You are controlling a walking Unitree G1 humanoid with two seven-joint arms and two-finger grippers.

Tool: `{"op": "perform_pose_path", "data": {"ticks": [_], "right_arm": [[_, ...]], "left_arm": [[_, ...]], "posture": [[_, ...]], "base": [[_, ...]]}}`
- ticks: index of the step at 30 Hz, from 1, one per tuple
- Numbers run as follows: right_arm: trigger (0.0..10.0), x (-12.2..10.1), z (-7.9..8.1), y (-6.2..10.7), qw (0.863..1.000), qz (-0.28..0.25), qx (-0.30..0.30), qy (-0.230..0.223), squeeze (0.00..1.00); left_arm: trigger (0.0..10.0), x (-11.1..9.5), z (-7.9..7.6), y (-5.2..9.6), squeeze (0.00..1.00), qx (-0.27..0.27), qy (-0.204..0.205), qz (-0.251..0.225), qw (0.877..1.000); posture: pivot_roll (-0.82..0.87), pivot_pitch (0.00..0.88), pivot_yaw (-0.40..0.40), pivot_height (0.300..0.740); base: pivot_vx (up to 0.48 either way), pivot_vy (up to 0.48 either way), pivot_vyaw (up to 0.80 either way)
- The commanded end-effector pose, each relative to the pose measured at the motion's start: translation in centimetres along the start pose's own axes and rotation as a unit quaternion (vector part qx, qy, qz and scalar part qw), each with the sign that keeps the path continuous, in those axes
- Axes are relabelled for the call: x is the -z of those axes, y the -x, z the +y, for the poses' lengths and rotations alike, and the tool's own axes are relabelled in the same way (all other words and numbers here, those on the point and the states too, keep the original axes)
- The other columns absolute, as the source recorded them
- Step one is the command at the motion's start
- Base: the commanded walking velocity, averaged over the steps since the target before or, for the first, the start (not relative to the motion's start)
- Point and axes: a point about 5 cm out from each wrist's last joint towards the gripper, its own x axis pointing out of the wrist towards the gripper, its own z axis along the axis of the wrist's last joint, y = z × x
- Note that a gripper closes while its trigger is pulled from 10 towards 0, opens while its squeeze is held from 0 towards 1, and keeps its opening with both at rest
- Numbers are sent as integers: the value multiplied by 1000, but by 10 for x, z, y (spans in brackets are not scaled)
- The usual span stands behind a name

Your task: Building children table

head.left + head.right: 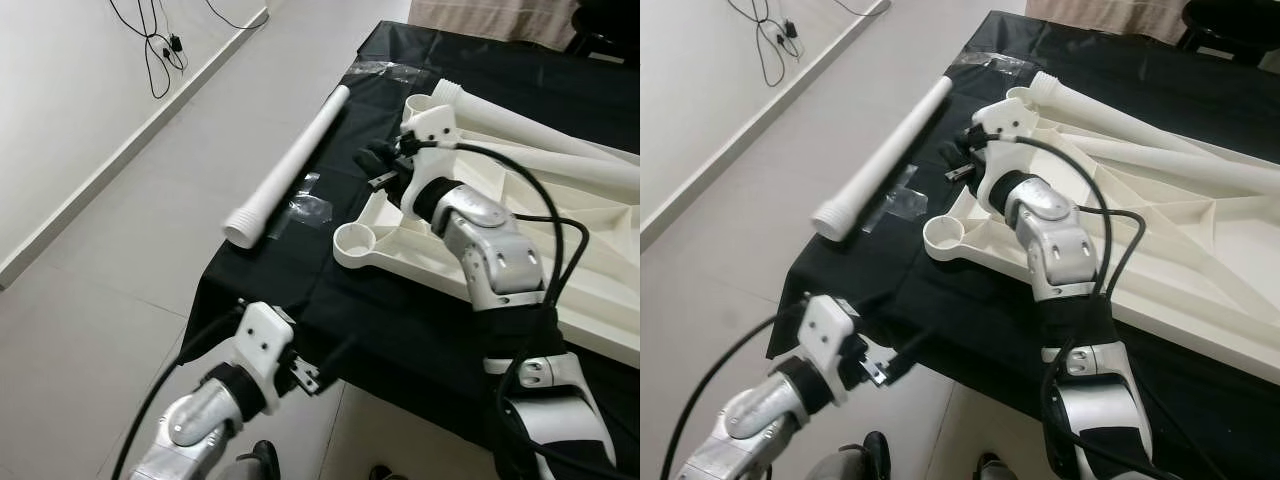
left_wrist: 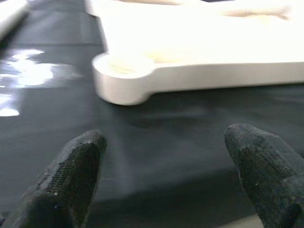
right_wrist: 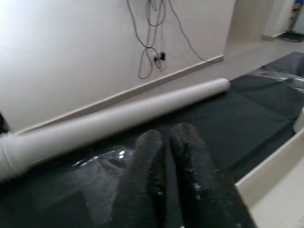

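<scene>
With the white plastic tabletop (image 1: 560,250) inverted to expose its round leg socket (image 1: 357,240), the right gripper (image 1: 372,160), fingers pressed together and empty, hovered at the socket's 12 o'clock, the loose white tubular leg (image 1: 290,165) lay at 10 o'clock, and the left gripper (image 2: 166,161), spread wide and empty, waited at 6 o'clock.

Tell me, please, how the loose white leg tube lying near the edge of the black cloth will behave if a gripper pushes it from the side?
The leg tube is round and smooth, so it would probably roll. Its threaded end lies close to the edge of the black cloth, so a push outward could drop it to the floor. It looks like rigid hollow plastic, likely stiff and light.
</scene>
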Motion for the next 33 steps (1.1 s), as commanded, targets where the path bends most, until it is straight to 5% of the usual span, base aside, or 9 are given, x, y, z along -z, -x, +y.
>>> {"op": "perform_pose_path", "data": {"ticks": [1,2,3,4,6,12,24,33], "right_arm": [[0,8,1,0,1000,18,3,4,0],[7412,7,3,1,1000,12,7,1,0],[10000,8,7,1,1000,6,5,-2,0],[10000,8,7,1,1000,6,5,-2,0],[10000,8,14,3,1000,-9,1,-13,0],[10000,15,24,5,999,-19,-4,-37,0],[10000,34,28,17,997,-31,26,-60,0],[10000,41,25,27,995,-48,35,-75,0]], "left_arm": [[10000,9,1,3,0,-4,17,19,1000],[10000,5,12,4,0,-35,37,11,999],[10000,2,25,7,0,-74,58,0,996],[10000,2,25,7,0,-74,58,0,996],[10000,-4,51,12,0,-139,66,-14,988],[10000,-4,64,15,0,-177,55,-9,983],[10000,14,35,0,0,-150,50,25,987],[10000,21,43,-2,0,-166,42,38,984]], "posture": [[76,271,-9,740],[70,266,-3,740],[70,266,-3,740],[70,266,-3,740],[74,264,-4,740],[73,259,2,740],[51,244,18,740],[52,220,27,740]], "base": [[0,0,0],[0,0,0],[0,0,0],[0,0,0],[0,0,0],[0,0,0],[0,0,0],[0,0,0]]}}
